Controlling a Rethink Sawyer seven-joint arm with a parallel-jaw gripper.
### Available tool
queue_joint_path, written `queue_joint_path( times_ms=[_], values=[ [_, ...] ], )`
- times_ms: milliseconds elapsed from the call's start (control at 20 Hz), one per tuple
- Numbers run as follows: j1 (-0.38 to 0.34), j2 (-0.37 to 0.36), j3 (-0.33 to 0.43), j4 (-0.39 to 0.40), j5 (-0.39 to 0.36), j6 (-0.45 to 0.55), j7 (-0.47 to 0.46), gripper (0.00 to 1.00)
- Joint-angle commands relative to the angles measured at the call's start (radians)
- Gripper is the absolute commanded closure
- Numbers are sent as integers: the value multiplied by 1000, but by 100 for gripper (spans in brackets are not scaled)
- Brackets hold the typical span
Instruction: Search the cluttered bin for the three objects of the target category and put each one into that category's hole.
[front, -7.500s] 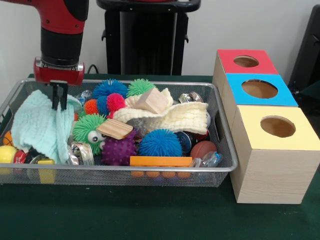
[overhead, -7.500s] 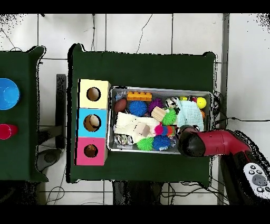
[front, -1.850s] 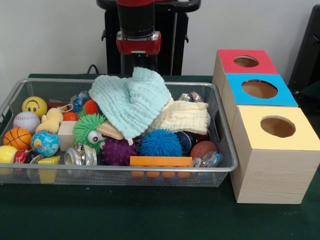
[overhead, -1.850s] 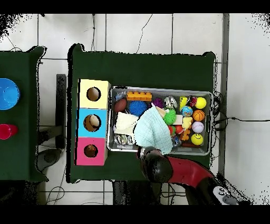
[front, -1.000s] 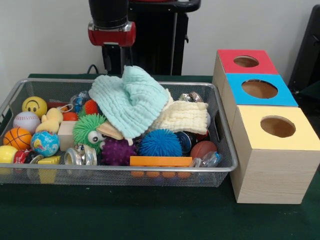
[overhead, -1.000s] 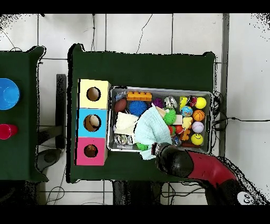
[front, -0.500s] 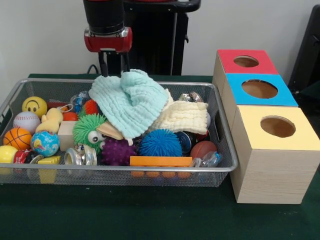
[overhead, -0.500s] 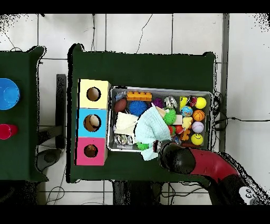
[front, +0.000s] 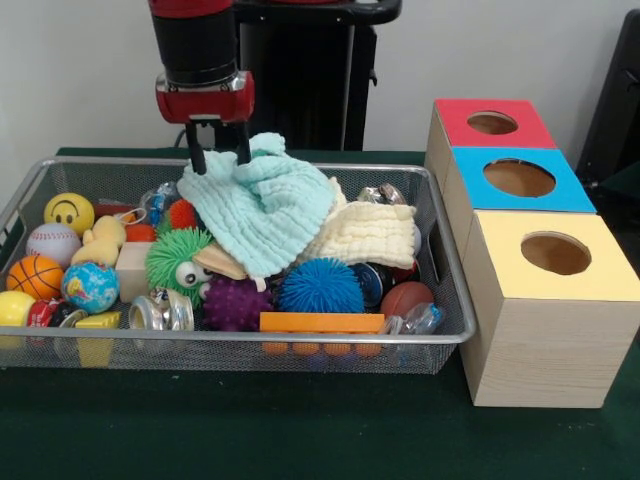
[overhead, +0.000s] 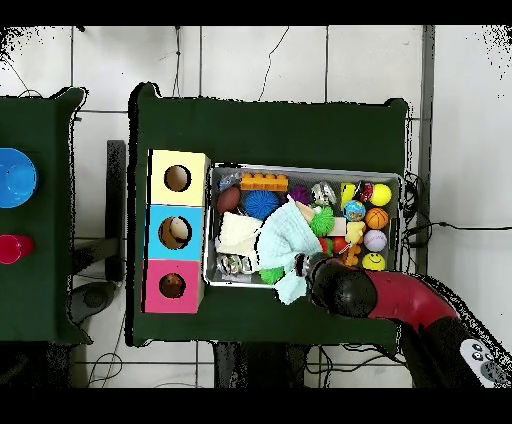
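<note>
Red-and-black arm descending vertically into the front view, wrist straight down, gripper (front: 217, 147) poised at the far rim of the wire-mesh bin (front: 440, 260), two dark fingers (front: 197, 158) parted and straddling the top fold of a mint-green cloth (front: 265, 210); whether the fingers actually pinch the fabric, impossible to tell. Cloth draped in a heap over the middle of the bin, spilling onto a cream cloth (front: 365, 232) just beside it and partly covering a green spiky ball with eyes (front: 178, 262). From overhead, arm (overhead: 400, 300) reaching in from the lower right, its round black wrist above the bin's near edge, a corner of the mint cloth hanging over that edge.

Balls clustered at the bin's left end in the front view: yellow smiley ball (front: 68, 211), baseball (front: 52, 243), small basketball (front: 34, 275), globe ball (front: 90, 286). Toward the front wall, a purple spiky ball (front: 237, 302), a blue fuzzy ball (front: 320, 285), an orange toy brick (front: 321, 322) and a small brown football (front: 406, 297).

On the green surface (front: 300, 430) to the right, touching in a row, three wooden boxes with round holes in their tops: red-topped box (front: 490, 123), blue-topped box (front: 520, 179), yellow-topped box (front: 555, 254).
</note>
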Motion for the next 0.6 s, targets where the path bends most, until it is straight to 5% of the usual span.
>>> queue_joint_path(
  times_ms=[50, 600],
  values=[
    [-35, -14, 114, -141, -51, 159, -207, 0],
    [-82, -4, 152, -162, -89, 182, -228, 0]
  ],
)
